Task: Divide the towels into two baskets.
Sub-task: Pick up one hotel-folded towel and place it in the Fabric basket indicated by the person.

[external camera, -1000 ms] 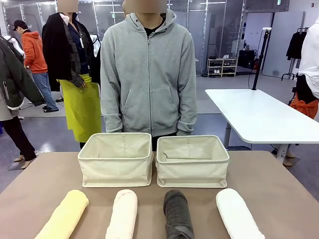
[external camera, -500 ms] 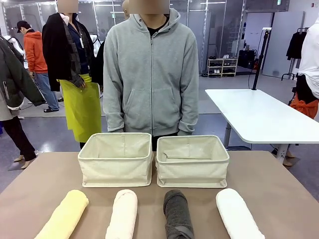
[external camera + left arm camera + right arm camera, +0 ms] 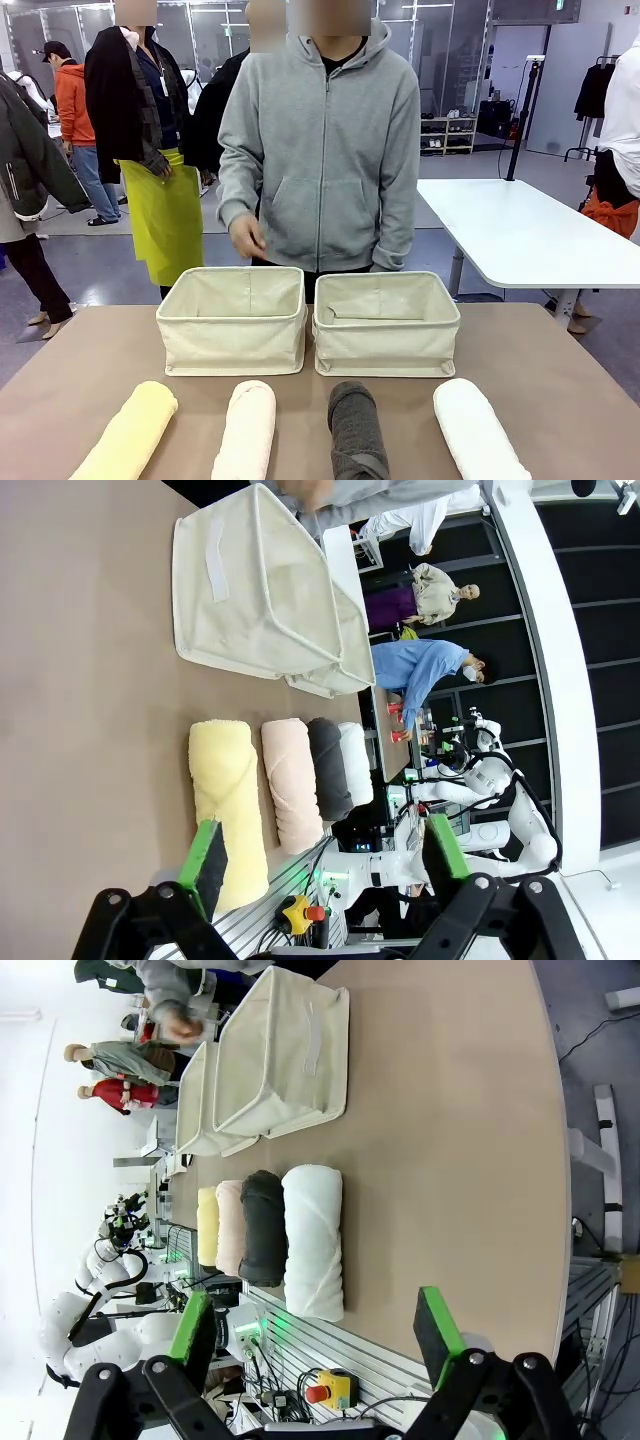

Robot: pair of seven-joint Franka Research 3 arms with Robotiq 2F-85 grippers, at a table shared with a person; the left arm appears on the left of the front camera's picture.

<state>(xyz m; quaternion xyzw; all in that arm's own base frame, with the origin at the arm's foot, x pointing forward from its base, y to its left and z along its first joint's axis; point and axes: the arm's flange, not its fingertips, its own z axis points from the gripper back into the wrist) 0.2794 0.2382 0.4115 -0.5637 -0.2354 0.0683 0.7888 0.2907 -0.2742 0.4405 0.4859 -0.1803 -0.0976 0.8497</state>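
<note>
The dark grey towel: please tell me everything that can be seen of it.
The dark grey towel is a rolled, fuzzy terry cylinder with a fold edge showing near its near end. It lies flat on the brown table, between the cream towel and the white towel, apart from both, in front of the right basket. Nothing grips it.

Shifted toward picture right behind the table since a second ago and leaned closer in the grey hoodie (image 3: 330, 150), with one hand (image 3: 246, 237) now lifted to waist height above the left basket (image 3: 232, 335) instead of hanging low
</note>
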